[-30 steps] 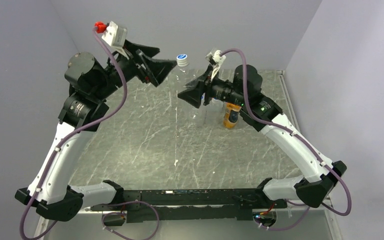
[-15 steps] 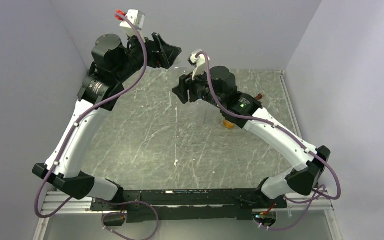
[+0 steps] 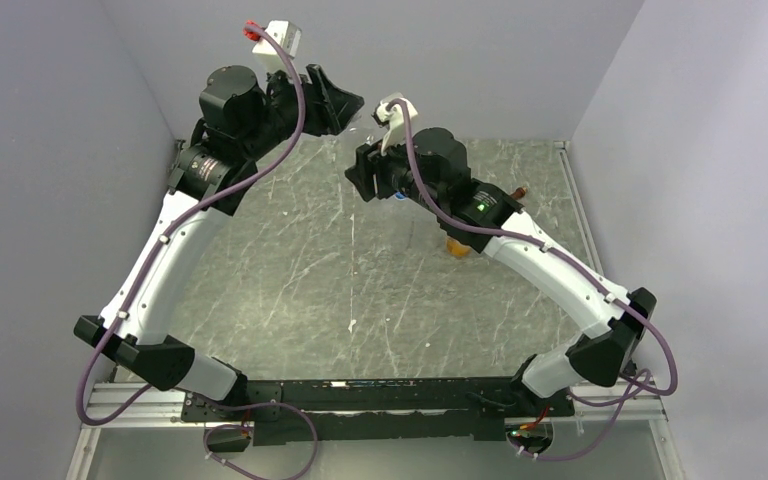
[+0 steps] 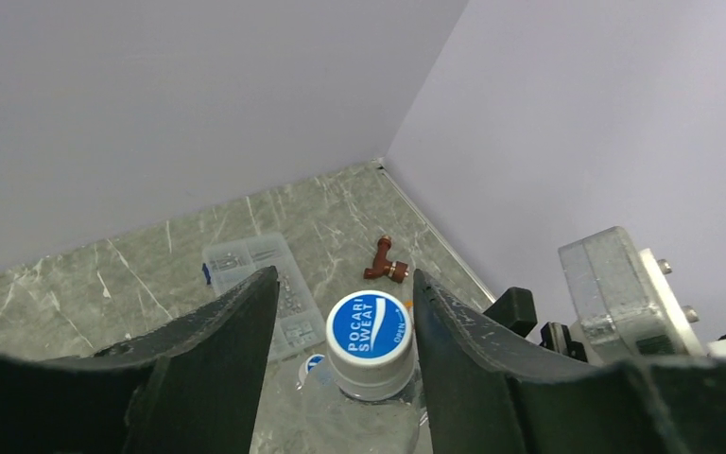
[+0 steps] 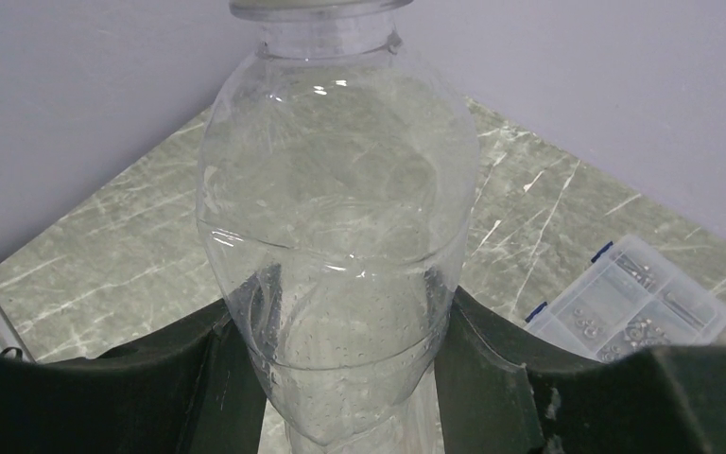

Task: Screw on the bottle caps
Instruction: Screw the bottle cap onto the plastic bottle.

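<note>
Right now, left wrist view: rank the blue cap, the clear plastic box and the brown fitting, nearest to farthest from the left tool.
1. Blue cap: between the fingers of the left tool.
2. Clear plastic box: just beyond, to the left.
3. Brown fitting: farthest back, right of the box.

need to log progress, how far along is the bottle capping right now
Done: a blue cap sits on the clear bottle; how tightly cannot be told. In hand: the right tool clamps that bottle's body while the left tool straddles the cap, a gap showing on one side. Left: grip and twist it tight, then perhaps the orange bottle, mostly hidden behind the right arm.
</note>
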### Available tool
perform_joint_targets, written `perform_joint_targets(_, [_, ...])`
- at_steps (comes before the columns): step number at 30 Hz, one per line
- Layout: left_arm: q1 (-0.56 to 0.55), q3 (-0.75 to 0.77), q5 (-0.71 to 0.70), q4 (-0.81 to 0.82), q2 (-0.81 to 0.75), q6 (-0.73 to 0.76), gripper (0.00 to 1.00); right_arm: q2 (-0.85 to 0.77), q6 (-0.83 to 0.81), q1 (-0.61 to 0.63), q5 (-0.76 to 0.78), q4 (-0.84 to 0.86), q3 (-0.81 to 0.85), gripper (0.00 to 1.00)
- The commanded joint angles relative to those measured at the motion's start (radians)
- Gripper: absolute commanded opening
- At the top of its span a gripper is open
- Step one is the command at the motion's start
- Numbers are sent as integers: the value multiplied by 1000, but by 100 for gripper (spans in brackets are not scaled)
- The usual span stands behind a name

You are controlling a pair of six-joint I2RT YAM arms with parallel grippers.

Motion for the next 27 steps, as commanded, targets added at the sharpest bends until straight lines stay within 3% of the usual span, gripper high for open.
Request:
perform_joint_targets(1, [2, 30, 14, 40, -1, -17, 54, 10, -22, 5, 20, 4, 59, 16])
perform_joint_targets(4, [2, 32, 27, 29, 2, -17, 45, 11, -25, 4, 15, 7, 58, 16])
perform_joint_targets(7, [2, 26, 33, 20, 0, -16, 44, 12, -31, 3, 13, 7, 65, 16])
perform_joint_targets(11, [2, 38, 44, -9, 7, -17, 66, 18, -40, 1, 3, 1, 82, 16])
perform_joint_targets(14, [2, 33, 31, -6, 1, -13, 70, 27, -41, 1, 0, -5, 94, 15])
perform_joint_targets(17, [3, 34, 32, 2, 1, -12, 62, 29, -43, 1, -3, -6, 97, 15])
perform_joint_targets(23, [3, 20, 47, 26, -8, -10, 37, 30, -48, -1, -11, -15, 97, 14])
perform_joint_targets(27, [8, -30, 107, 68, -38, 14, 19, 13, -16, -58, -156, -8, 77, 12])
